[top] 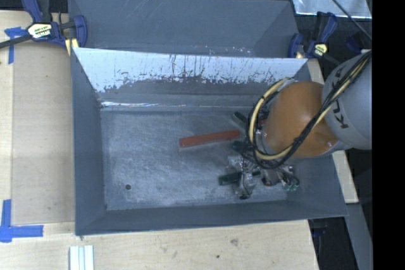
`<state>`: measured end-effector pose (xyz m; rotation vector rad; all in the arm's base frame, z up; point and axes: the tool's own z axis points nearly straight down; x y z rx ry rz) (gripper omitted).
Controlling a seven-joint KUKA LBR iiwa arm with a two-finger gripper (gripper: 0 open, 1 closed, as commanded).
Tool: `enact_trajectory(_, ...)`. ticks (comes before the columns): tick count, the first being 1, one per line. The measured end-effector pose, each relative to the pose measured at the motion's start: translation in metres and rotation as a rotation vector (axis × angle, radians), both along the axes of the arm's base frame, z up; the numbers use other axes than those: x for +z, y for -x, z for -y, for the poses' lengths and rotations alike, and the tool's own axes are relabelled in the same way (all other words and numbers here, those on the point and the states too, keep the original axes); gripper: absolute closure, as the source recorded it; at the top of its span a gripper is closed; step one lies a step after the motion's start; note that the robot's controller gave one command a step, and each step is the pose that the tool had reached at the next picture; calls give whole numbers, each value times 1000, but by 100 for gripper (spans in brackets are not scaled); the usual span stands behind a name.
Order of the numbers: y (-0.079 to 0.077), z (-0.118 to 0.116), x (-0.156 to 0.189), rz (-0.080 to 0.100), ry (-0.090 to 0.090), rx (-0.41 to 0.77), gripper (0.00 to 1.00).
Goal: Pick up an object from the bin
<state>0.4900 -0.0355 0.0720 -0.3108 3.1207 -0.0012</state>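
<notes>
Down at the front right of the grey metal bin [88,136], the gripper [248,179] hangs low, close to the floor. It sits under a round orange cover [297,120] with yellow and black cables [256,123] looped around it. I cannot tell if the pincer is apart or together (from up here it is just a dark tangle of metal). A small dark green piece [226,180] pokes out just beside it on the left. That looks like the thing nearest to it, but I cannot say it is held.

What could go wrong? The green piece is little, so I think it could slip away or get pushed along the floor and not be caught. The gripper is so low that it might scrape the bin floor. A flat red-brown stick [209,138] lies near, a bit farther back toward the middle, and a bump could knock it aside. The front wall slopes up close by, so a small thing could slide against it and be hard to reach.

The bin looks like dull, hard metal. Its floor is scuffed and pale, and its back wall has dark scratchy streaks. The stick is long, thin and flat, maybe wood or plastic. The orange cover is smooth, round and a bit shiny, like a ball. The green piece looks hard, with sharp corners.
</notes>
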Motion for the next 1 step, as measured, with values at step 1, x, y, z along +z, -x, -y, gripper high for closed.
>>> enact_trajectory(1, -2, 0, 105, 5, 1, 0, 100)
